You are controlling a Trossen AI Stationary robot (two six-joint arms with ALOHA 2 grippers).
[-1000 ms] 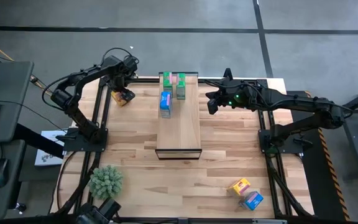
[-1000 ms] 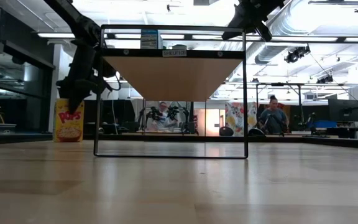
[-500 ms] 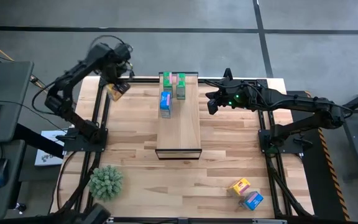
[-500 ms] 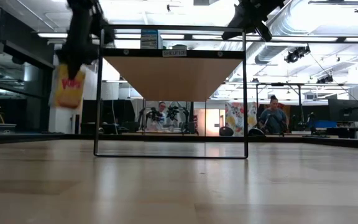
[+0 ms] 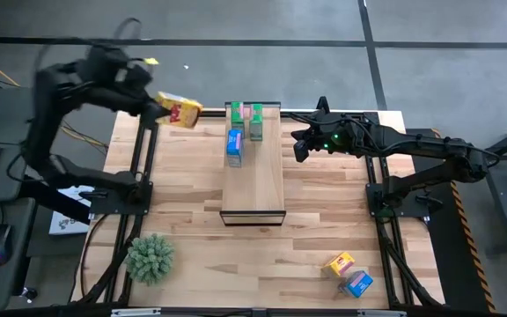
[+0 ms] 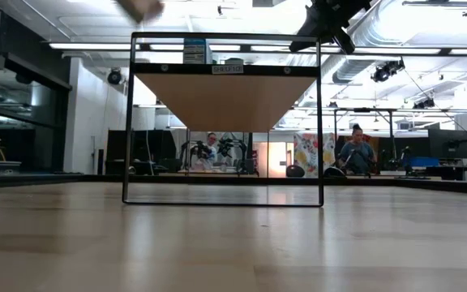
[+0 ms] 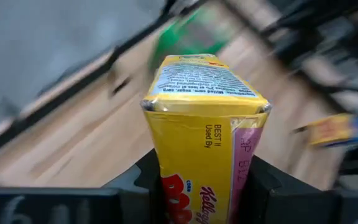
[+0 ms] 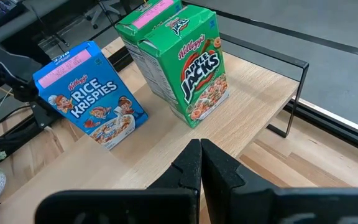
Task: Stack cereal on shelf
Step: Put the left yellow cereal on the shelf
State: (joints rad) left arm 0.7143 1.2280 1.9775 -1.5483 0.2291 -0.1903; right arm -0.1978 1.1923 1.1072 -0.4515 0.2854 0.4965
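My left gripper (image 5: 158, 107) is shut on a yellow cereal box with red marks (image 5: 181, 113), high above the table's far left part, just left of the shelf (image 5: 253, 180). The box fills the middle of the left wrist view (image 7: 204, 118). Two green boxes (image 5: 237, 112) (image 5: 256, 122) and a blue box (image 5: 234, 146) stand on the shelf's far end. They also show in the right wrist view, green (image 8: 191, 62) and blue (image 8: 95, 102). My right gripper (image 5: 299, 146) is shut and empty, level with the shelf's far right side (image 8: 199, 152). My left gripper pinches the yellow box between its two fingers (image 7: 145, 177), one on each of two opposite sides, at the box's end nearest the wrist (image 7: 191, 193). The fingers come from the table's left. The box juts out past them toward the shelf, lifted clear.
A yellow box (image 5: 339, 262) and a blue box (image 5: 357, 283) lie on the table near its near right corner. A spiky green plant ball (image 5: 150, 256) sits at the near left. The shelf's dark frame (image 6: 128, 122) stands on the tabletop. People show in the room behind.
My left gripper has risen from the table's far left corner with the yellow box and swung toward the shelf. The box, standing on the table a second ago, is now lifted clear and tipped over, higher than the shelf top.
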